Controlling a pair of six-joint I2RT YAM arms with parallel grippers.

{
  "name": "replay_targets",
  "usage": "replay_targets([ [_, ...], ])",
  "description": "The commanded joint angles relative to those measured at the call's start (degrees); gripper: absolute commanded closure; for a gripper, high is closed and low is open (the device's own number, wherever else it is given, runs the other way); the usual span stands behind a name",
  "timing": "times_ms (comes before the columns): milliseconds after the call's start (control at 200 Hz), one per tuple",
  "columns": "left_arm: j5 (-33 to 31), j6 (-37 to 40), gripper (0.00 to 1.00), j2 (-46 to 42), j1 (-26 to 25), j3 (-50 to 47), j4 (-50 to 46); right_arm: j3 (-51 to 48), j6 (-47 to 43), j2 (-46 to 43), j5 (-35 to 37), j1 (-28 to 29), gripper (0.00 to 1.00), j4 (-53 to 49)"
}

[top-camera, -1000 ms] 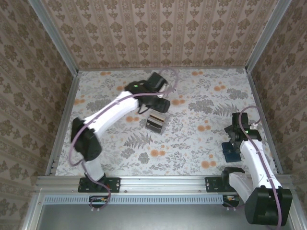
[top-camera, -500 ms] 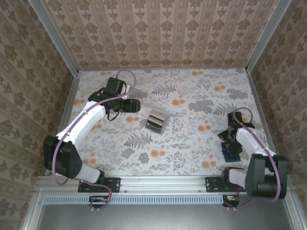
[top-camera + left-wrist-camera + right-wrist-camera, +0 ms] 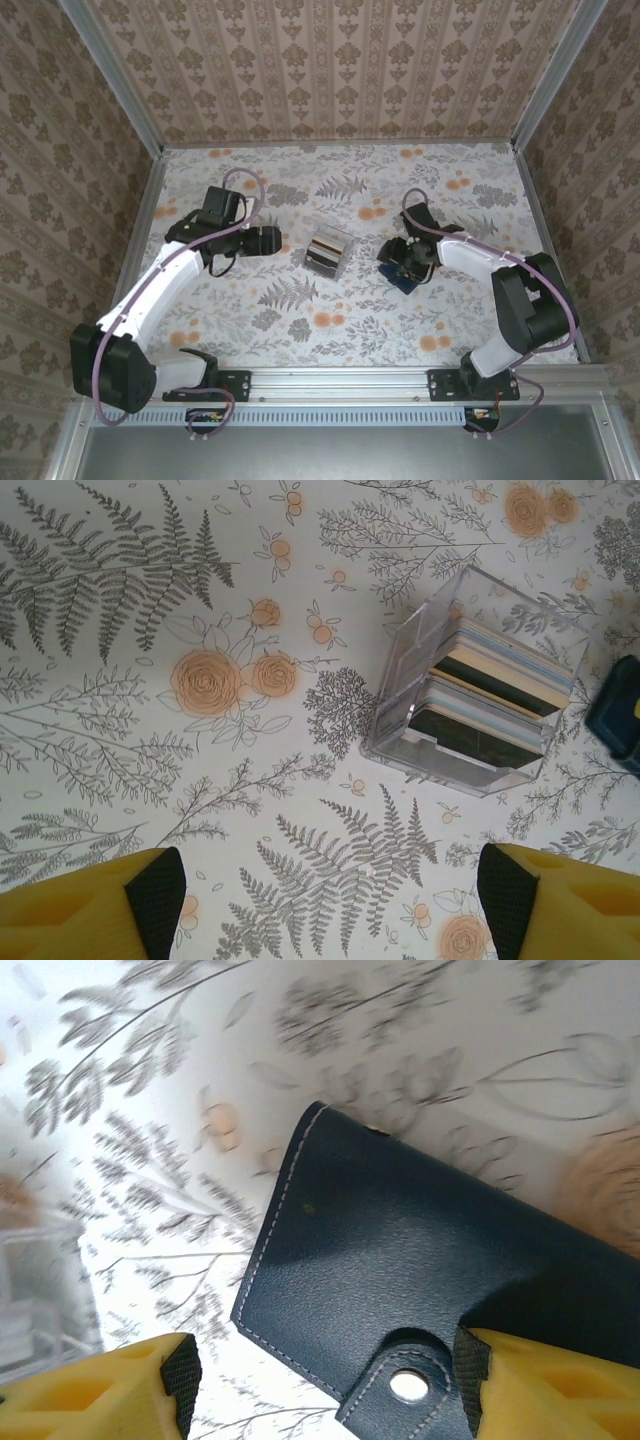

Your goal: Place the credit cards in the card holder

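Left wrist view: left gripper (image 3: 330, 912) released, nothing between fingers.
Credit cards (image 3: 490, 698): in clear box (image 3: 402, 675), ahead-right of it.
Right gripper (image 3: 320, 1385): straddles navy card holder (image 3: 400, 1260); cannot tell if grasping.

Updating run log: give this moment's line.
left pincer: open; right pincer: over dark blue leather snap wallet; thin credit cards: in clear plastic box

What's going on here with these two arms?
Two robot arms are working over a flowery table. The right gripper sits right over a dark blue card holder; whether it actually grips it is unclear. The left gripper hovers open beside a clear box, where the credit cards stand on edge, untouched.
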Motion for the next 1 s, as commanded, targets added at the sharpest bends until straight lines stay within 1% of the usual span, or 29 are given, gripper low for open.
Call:
replay_targets([
  [0,2.58,-2.79,0.18,-1.73,0.44,-2.74,1.56,1.25,-2.83,-2.91,1.22,-0.36,0.29,-3.67],
  [55,4.46,-3.83,0.18,-1.62,0.32,-4.41,2.87,1.3,-4.02,-4.96,3.05,-0.47,0.29,-6.14],
  [105,7.42,-4.51,0.17,-1.41,0.3,-6.14,5.39,1.2,-4.98,-6.76,3.44,-0.51,0.28,-7.25],
  [150,10.81,-5.01,0.06,-1.23,0.01,-7.77,7.86,0.87,-6.27,-8.0,1.72,-0.5,0.28,-7.27],
  [185,12.76,-5.26,0.0,-1.01,-0.27,-8.78,9.53,0.29,-8.12,-8.69,-2.3,-0.43,0.29,-6.68],
  [215,13.93,-5.28,0.0,-0.81,-0.57,-9.55,10.84,-0.16,-9.8,-9.05,-6.58,0.11,0.3,-5.36],
  [255,15.22,-5.0,0.0,-0.46,-0.83,-10.26,12.12,-0.53,-11.31,-9.24,-9.88,1.72,0.35,-4.11],
  [320,16.98,-4.33,0.0,0.49,-0.81,-10.63,13.82,-0.37,-13.12,-8.75,-10.9,5.75,0.38,-2.6],
  [380,17.73,-3.79,0.0,1.92,-0.77,-10.09,14.18,0.88,-13.73,-6.19,-11.74,9.32,0.43,-1.32],
  [425,18.12,-4.34,0.0,2.98,-0.76,-9.72,14.53,2.11,-13.65,-4.39,-12.61,11.74,0.47,-0.09],
  [465,18.47,-5.37,0.0,3.84,-0.82,-9.63,15.5,2.76,-14.07,-2.97,-13.37,13.85,0.48,1.64],
  [530,18.93,-6.88,0.0,4.89,-0.7,-9.57,16.96,3.11,-16.62,-1.32,-11.72,17.23,0.47,4.53],
  [595,19.43,-8.05,0.0,5.24,-0.01,-9.32,16.95,4.96,-20.12,1.19,-7.11,19.79,0.45,3.83],
  [680,18.82,-9.23,0.0,4.37,1.12,-9.56,16.84,7.21,-23.35,4.09,-1.17,21.67,0.42,2.71],
  [750,18.32,-9.85,0.0,3.8,1.99,-10.36,17.69,6.81,-24.81,5.79,2.55,22.43,0.41,6.69],
  [840,18.62,-10.87,0.0,3.32,3.11,-10.56,17.12,6.56,-25.91,8.93,8.72,23.21,0.45,12.62],
  [875,18.53,-11.12,0.0,2.97,3.36,-10.88,17.06,6.54,-25.82,10.01,8.95,23.21,0.46,15.15],
  [995,18.5,-11.32,0.0,1.37,4.31,-11.73,16.4,6.39,-24.68,12.9,5.88,24.42,0.49,24.89],
])
